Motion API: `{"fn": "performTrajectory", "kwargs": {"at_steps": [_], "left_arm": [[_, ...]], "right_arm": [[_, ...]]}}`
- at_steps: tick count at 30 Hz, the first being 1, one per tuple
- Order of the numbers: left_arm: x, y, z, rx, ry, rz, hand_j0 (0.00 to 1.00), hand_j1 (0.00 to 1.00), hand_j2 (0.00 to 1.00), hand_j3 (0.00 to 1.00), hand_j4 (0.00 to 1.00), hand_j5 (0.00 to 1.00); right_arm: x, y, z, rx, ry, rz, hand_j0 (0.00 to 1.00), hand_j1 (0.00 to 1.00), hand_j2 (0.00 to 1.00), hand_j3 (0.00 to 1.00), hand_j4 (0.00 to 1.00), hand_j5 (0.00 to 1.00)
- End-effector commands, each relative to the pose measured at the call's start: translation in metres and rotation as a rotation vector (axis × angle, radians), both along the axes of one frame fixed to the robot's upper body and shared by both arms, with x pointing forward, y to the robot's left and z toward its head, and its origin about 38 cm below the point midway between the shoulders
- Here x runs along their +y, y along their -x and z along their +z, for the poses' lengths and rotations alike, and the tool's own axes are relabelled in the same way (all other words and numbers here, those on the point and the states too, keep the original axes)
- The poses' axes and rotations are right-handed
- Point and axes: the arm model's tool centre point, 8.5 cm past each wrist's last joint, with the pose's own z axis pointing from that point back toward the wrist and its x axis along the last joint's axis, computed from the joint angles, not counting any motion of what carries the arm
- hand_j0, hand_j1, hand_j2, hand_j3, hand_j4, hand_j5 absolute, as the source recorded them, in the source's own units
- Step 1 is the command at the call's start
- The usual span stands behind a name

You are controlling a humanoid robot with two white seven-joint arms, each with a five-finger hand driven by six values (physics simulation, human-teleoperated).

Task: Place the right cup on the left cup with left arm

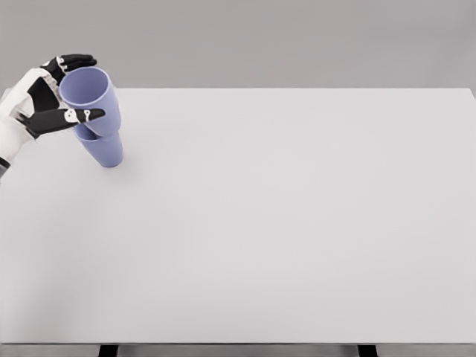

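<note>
Cups of pale violet-blue were at the far left of the white table (297,223): the upper cup (91,98) was held above the mouth of the lower cup (105,149), tilted a little so that its open rim faced up and toward the camera. Only the bottom part of the lower cup showed beneath it, resting on the tabletop just below and slightly to the right of the hand. The left hand (46,100) came in from the left edge, its white forearm cut off by the frame, and its dark fingers (74,61) curved over the far side of the upper cup's rim while the thumb (74,116) lay across the near side of the cup's wall. Hand and cup were touching, the fingers bracketing the cup in a loose, partly open clasp rather than a tight fist. Beyond the hand to the right, the tabletop stretched away pale and plain to its far edge, with a grey wall (297,37) behind it. Two dark table legs (108,350) showed at the bottom edge.
</note>
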Motion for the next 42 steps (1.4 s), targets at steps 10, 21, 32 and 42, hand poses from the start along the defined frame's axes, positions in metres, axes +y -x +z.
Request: {"fn": "performTrajectory", "kwargs": {"at_steps": [10, 21, 32, 42], "left_arm": [[0.018, -0.011, -0.005, 0.035, 0.01, 0.053, 0.73, 0.73, 0.73, 0.73, 0.73, 0.73], [0.029, -0.016, -0.012, 0.061, 0.015, 0.084, 0.73, 0.73, 0.73, 0.73, 0.73, 0.73], [0.037, -0.02, -0.018, 0.081, 0.019, 0.109, 0.73, 0.73, 0.73, 0.73, 0.73, 0.73], [0.033, -0.02, -0.016, 0.075, 0.023, 0.098, 0.73, 0.73, 0.73, 0.73, 0.73, 0.73]], "right_arm": [[0.0, 0.0, 0.0, -0.001, 0.0, 0.0, 1.0, 1.0, 1.0, 1.0, 1.0, 1.0], [0.0, 0.0, 0.0, 0.0, 0.0, 0.0, 1.0, 1.0, 1.0, 1.0, 1.0, 1.0], [0.0, 0.0, 0.0, -0.001, 0.0, 0.0, 1.0, 1.0, 1.0, 1.0, 1.0, 1.0], [0.0, 0.0, 0.0, 0.0, 0.0, 0.0, 1.0, 1.0, 1.0, 1.0, 1.0, 1.0]]}}
